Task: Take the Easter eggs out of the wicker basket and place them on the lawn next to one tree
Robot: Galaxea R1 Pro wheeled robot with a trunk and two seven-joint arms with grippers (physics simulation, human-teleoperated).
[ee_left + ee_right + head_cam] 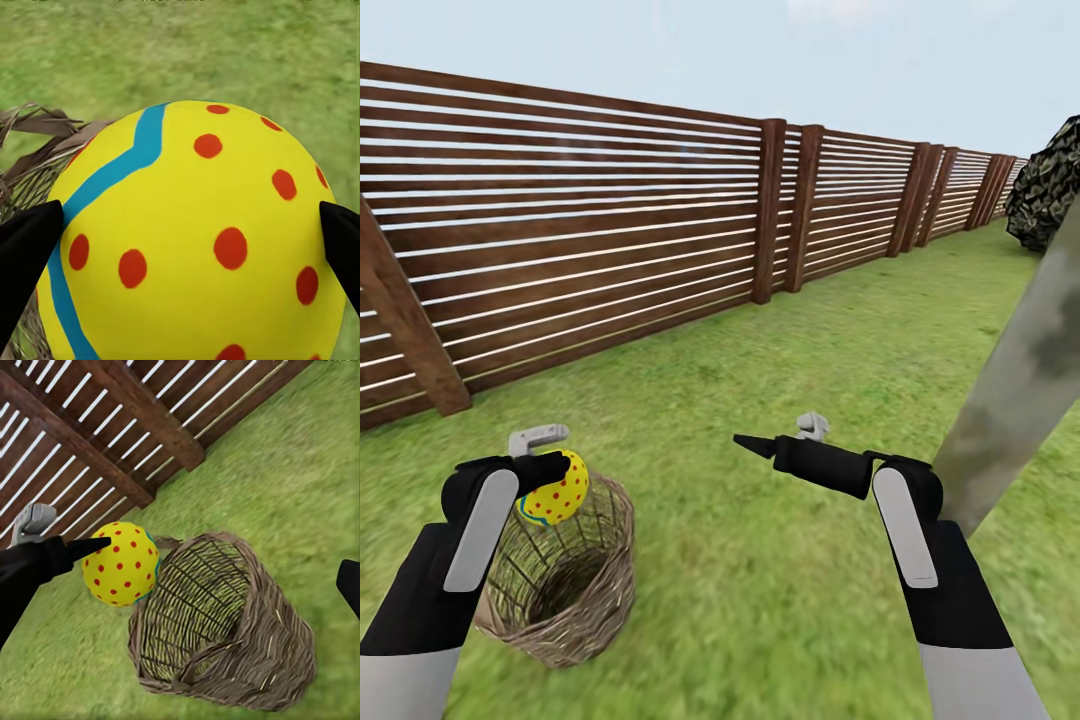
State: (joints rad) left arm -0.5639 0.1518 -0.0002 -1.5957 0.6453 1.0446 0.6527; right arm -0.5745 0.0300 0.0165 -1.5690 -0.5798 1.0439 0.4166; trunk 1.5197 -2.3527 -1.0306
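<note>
Green lawn ran up to a slatted wooden fence. Left jaws pinched one Easter egg, held just above the rim of the wicker basket. Right jaws stood spread and empty, near the basket, with a pale tree trunk just beside that arm.

Bright, even daylight; no cast shadows on the mottled green grass lawn; its texture blurs softly throughout.
</note>
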